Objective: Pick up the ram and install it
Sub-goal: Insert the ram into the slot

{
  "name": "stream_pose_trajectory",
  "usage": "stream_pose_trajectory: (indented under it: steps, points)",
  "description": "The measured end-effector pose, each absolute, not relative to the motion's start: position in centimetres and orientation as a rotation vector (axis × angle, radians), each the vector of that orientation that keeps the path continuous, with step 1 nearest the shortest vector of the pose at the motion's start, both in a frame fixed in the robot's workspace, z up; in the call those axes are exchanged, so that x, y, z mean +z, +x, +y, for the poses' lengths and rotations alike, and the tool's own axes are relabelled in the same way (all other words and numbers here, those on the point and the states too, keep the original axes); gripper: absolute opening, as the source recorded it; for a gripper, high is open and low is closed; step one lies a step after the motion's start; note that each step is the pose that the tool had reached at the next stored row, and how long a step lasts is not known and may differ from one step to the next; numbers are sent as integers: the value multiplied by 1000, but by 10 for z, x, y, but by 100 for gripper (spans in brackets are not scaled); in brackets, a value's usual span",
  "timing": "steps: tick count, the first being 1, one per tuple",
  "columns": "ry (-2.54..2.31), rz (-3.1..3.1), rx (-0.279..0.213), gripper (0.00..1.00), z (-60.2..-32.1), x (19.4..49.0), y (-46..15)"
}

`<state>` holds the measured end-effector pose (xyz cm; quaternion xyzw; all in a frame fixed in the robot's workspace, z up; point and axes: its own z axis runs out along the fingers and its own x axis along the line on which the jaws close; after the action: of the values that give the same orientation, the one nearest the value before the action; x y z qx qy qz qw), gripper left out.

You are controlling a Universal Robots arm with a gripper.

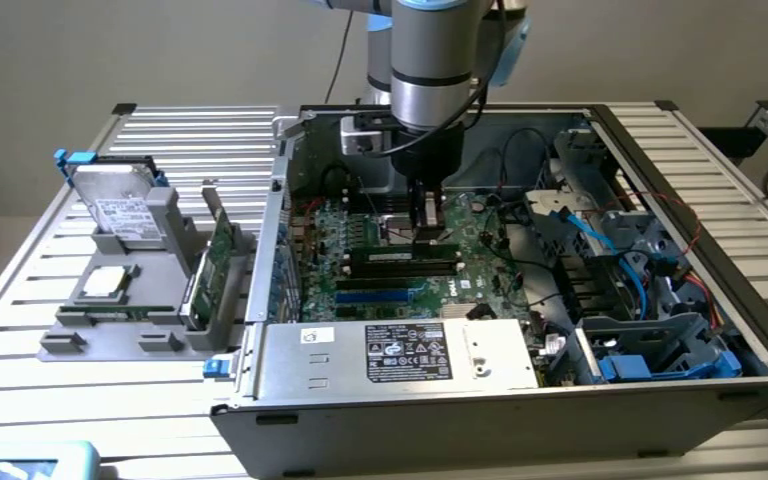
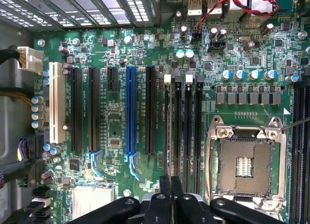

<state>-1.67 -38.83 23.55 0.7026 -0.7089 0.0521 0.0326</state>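
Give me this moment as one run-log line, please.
step: install | gripper: shut on the ram | location: at memory slots on motherboard

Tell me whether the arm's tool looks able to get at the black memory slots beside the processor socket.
Probably yes: the tool hangs inside the open grey metal computer case, close above the long black memory slots, and no cable or card crosses them.

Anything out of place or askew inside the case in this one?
Nothing stands out. The ram sits level under the gripper, in line with the memory slots, and the processor socket is bare but looks undamaged.
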Motion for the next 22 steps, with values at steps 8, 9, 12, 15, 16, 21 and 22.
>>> stream_pose_trajectory:
  steps: [8, 9, 12, 15, 16, 21, 22]
  points:
    - [2162, -2181, 163, 13, -386, 233, -17]
    - [2161, -2181, 163, 13, -386, 233, -17]
    - [2160, -2180, 166, 13, -386, 232, -17]
    - [2159, -2178, 168, 13, -386, 232, -17]
    - [2158, -2177, 170, 13, -386, 232, -17]
    - [2155, -2174, 176, 13, -386, 231, -17]
    - [2154, -2173, 178, 13, -386, 230, -17]
